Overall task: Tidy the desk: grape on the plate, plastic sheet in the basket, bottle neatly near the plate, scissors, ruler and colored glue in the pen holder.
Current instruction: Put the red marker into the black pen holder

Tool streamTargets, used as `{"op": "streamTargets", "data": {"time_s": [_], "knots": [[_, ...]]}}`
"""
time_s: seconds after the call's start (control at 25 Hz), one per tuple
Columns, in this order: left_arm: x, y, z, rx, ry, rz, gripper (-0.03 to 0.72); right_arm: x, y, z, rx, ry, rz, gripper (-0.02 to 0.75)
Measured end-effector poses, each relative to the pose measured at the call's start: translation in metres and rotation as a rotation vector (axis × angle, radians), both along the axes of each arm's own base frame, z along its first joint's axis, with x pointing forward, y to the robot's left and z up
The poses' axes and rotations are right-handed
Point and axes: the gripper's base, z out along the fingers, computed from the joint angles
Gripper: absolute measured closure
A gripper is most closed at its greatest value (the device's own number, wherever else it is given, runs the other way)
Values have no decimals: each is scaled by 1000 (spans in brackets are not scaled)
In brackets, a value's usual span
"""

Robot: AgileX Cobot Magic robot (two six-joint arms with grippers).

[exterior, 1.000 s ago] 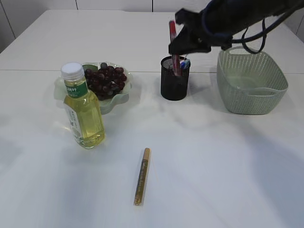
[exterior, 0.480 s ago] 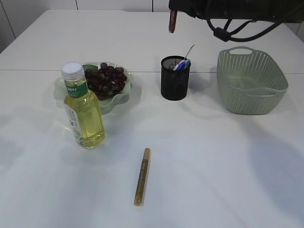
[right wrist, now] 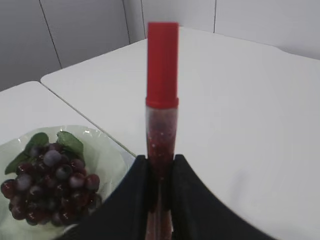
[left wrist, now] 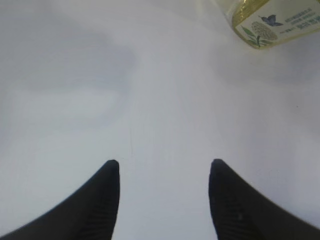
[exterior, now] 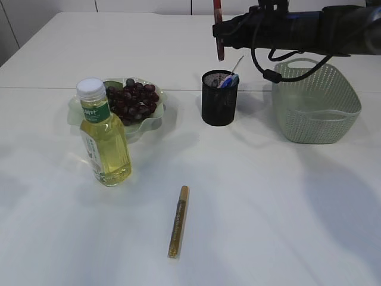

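Observation:
My right gripper (exterior: 222, 31) (right wrist: 161, 159) is shut on a red glitter colored glue (exterior: 218, 28) (right wrist: 162, 100), held upright in the air above the black mesh pen holder (exterior: 219, 98). A blue-handled item (exterior: 230, 79) and a thin silver strip stick out of the holder; which is scissors or ruler I cannot tell. A gold colored glue (exterior: 177, 221) lies on the table in front. The bottle (exterior: 105, 137) (left wrist: 270, 20) stands next to the plate (exterior: 159, 114) of grapes (exterior: 132, 101) (right wrist: 47, 185). My left gripper (left wrist: 164, 165) hangs open over bare table. The plastic sheet is not discernible.
A pale green woven basket (exterior: 315, 101) stands right of the pen holder, under my right arm. The white table has a seam running across behind the plate. In the left wrist view only the bottle's base shows at the top right.
My right gripper carried the red glue back from in front of the pen holder, then came down a little; the arm now lies level across the basket. The left gripper has not moved.

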Motion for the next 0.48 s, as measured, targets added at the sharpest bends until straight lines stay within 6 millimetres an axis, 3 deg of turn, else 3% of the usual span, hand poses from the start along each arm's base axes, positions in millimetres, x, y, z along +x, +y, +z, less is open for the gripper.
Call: {"op": "streamTargets", "data": {"time_s": [0.24, 0.48], "knots": [[0, 0, 0, 0, -2, 0, 273, 11, 1, -20, -34, -9, 7, 609], [1, 0, 0, 0, -9, 1, 273, 15, 2, -33, -37, 11, 7, 540]]}}
